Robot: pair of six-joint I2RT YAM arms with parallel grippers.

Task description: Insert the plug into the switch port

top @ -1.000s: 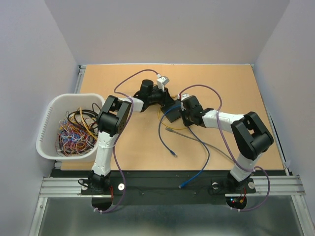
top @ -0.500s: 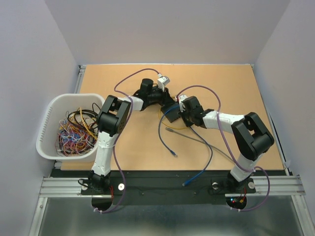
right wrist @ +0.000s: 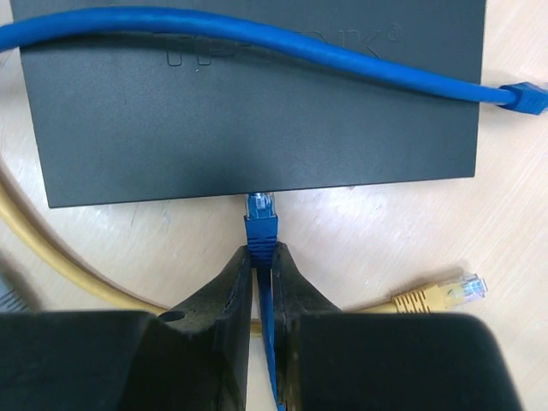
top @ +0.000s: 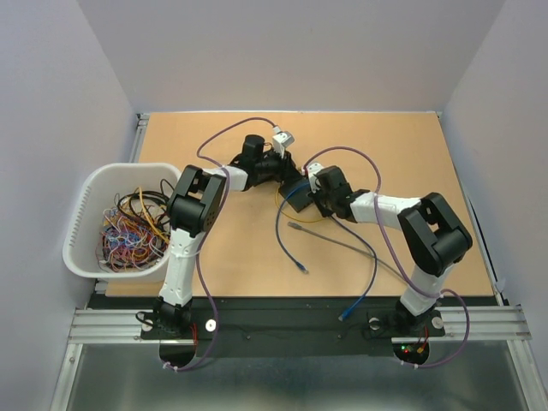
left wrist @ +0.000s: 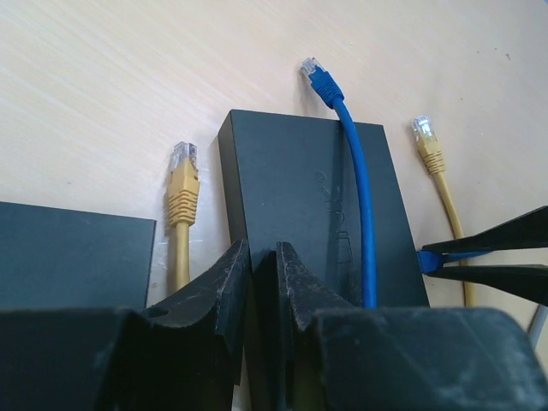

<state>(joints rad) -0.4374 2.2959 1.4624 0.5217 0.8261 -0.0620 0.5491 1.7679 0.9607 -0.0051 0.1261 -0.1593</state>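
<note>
Right end effector (right wrist: pixel 261 257) is pressed together on the boot of the blue plug (right wrist: pixel 261 212). The plug's clear tip meets the right-hand face of the black switch (right wrist: pixel 257 128), which lies mid-tabletop (right wrist: pixel 385 231) between the two arms. The ports are hidden under the switch's top edge, so whether the tip has entered one cannot be told.

Left end effector (left wrist: pixel 263 253) sits at the switch's opposite, left side with its fingers nearly together. Whether it clamps the casing or only rests against it is unclear.

To seat the plug well, I would keep it square to the face and level with the port row. Then push straight in toward the left while the left arm braces the switch against sliding. A spare blue cable (right wrist: pixel 257 38) draped over the casing and a yellow cable (right wrist: pixel 437 295) just near of the plug could snag, so any side correction should be small.
</note>
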